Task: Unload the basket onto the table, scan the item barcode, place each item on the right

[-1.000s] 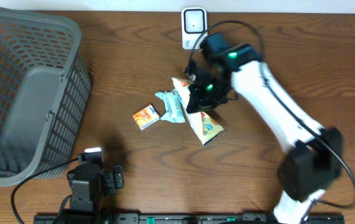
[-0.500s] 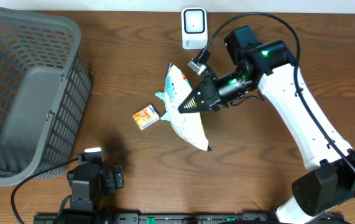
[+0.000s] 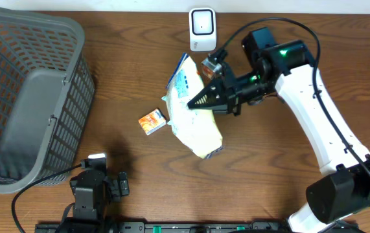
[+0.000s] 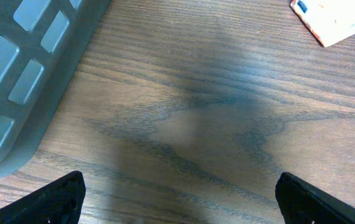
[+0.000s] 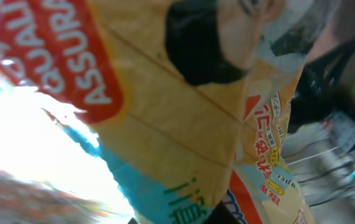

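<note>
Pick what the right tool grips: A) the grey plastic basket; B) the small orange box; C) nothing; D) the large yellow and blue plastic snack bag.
D: the right tool is shut on the large yellow and blue plastic snack bag, while the small orange box lies apart on the wooden table.

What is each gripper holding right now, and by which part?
The right gripper is shut on the bag, pinching it about mid-length along one side. The left gripper is open and holds nothing.
</note>
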Robot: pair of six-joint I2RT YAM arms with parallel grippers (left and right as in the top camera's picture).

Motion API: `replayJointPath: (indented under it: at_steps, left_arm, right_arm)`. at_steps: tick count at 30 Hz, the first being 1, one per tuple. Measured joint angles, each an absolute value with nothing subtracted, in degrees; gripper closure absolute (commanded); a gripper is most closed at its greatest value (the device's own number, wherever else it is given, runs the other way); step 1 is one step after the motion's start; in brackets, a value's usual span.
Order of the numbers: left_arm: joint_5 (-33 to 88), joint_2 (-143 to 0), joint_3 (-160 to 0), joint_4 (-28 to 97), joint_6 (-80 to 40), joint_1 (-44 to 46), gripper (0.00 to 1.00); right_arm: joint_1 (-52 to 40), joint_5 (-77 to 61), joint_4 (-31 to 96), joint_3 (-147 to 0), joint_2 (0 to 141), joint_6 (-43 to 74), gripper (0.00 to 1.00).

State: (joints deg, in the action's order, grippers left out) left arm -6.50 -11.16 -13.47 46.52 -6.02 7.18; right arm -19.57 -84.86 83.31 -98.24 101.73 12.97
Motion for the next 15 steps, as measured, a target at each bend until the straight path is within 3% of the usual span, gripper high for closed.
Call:
replayJointPath:
  at_steps: [7,15]
  left_arm:
    - [-6.5,-11.2,-13.5,46.5,-6.0,7.2,0.02]
    - [-6.5,-11.2,-13.5,46.5,-6.0,7.2,0.02]
  right_arm:
    - [-13.0,-85.8,90.9,-98.2,101.7,32.3,0.99]
    - [-2.5,-85.9,97.0,-98.2,101.7,38.4,0.99]
